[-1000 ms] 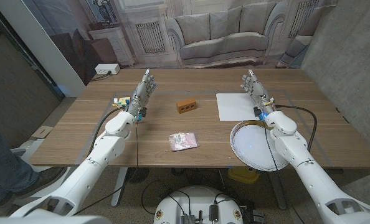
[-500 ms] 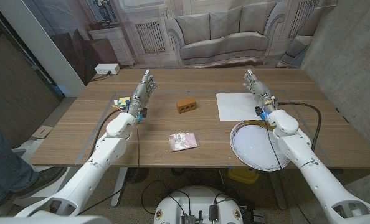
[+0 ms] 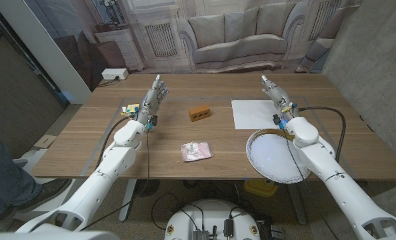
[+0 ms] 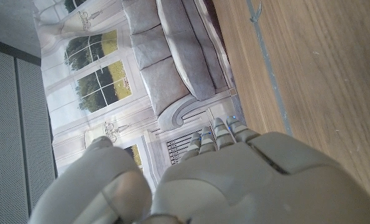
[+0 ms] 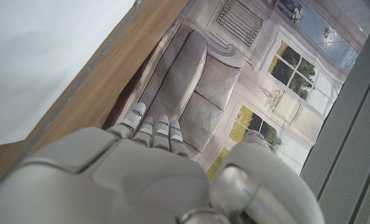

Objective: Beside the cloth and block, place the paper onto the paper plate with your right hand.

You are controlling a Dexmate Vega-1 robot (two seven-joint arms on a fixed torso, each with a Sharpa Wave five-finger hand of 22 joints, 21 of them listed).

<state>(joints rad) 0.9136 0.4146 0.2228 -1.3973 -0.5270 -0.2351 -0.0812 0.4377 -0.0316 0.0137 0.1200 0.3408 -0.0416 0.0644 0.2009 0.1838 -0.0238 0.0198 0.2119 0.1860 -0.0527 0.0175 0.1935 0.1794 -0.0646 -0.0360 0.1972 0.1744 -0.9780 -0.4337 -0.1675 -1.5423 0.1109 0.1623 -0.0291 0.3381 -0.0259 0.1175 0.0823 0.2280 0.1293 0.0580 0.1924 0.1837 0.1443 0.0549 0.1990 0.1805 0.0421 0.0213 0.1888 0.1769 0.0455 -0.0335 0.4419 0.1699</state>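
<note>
Table (image 3: 85, 147) of brown wood fronts sofa backdrop (image 3: 238, 33).

Back of the left hand (image 4: 235, 180), fingers (image 4: 219, 130) extended, wooden table (image 4: 316, 68), sofa backdrop (image 4: 166, 56)

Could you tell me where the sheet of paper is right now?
In the head view the paper lies flat on the table's right side, just beyond the paper plate, beside the right hand.

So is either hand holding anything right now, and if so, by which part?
Nothing is held. The right hand is open over the paper, not gripping it; the left hand is open too, apart from every object.
</note>
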